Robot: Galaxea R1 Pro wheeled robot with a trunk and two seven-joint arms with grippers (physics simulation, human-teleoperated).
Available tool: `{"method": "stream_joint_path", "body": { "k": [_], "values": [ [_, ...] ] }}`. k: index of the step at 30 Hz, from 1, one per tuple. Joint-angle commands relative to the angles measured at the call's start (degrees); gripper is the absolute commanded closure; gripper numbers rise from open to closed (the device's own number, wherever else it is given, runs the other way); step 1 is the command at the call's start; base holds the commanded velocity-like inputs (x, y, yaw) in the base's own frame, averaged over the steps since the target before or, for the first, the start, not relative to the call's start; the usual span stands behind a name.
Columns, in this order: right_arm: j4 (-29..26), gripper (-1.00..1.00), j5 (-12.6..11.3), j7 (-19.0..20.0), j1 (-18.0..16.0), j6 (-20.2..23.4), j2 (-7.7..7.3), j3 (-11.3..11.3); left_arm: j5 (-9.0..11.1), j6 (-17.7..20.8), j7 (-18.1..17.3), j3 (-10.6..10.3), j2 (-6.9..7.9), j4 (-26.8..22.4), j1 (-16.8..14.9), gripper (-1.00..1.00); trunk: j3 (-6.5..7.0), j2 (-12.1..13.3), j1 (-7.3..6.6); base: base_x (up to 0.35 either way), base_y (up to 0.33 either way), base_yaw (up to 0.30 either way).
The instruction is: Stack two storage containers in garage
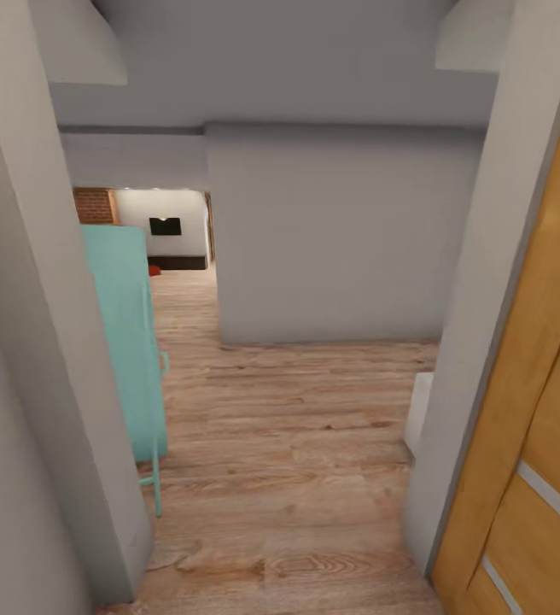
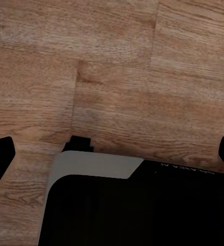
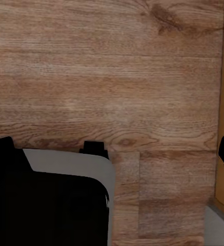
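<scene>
One orange door (image 1: 536,427). One teal panel (image 1: 126,342) with thin legs. One black TV (image 1: 165,226) on the far wall. One brick column (image 1: 94,206). One dark low cabinet (image 1: 177,262). One small red thing (image 1: 154,270), too small to tell.

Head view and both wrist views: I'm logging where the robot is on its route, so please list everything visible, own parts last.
Light wood plank floor: one, tan-brown, running from the doorway down the hall.
Orange wooden door: one, with pale strips, at the right edge.
Pale grey walls: several, framing the doorway and hall.
Turquoise panel on thin legs: one, by the left wall.
Red-brick column: one, far left.
Black wall TV: one, on the far white wall.
Low dark cabinet: one, under the TV.
Small red thing: one, on the far floor; too small to identify.
Left gripper: dark fingertips at the frame edges, above planks.
Right gripper: the same.
</scene>
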Motion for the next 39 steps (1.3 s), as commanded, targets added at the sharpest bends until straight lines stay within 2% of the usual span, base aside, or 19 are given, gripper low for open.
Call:
{"method": "stream_joint_path", "body": {
  "k": [1, 39],
  "values": [
    [0.2, -1.0, -0.4, -0.1, -0.1, -0.3, 0.01, 0.5, 0.5, -0.2, 0.0, -0.5, -0.01, 0.1, -0.1, -1.0, -0.08, 0.0, 0.04, 0.319, 0.0, 0.0],
    [0.2, -1.0, -0.4, -0.1, -0.1, -0.3, 0.01, 0.5, 0.5, -0.2, 0.0, -0.5, -0.01, 0.1, -0.1, -1.0, -0.08, 0.0, 0.04, 0.319, 0.0, 0.0]
  ]
}}
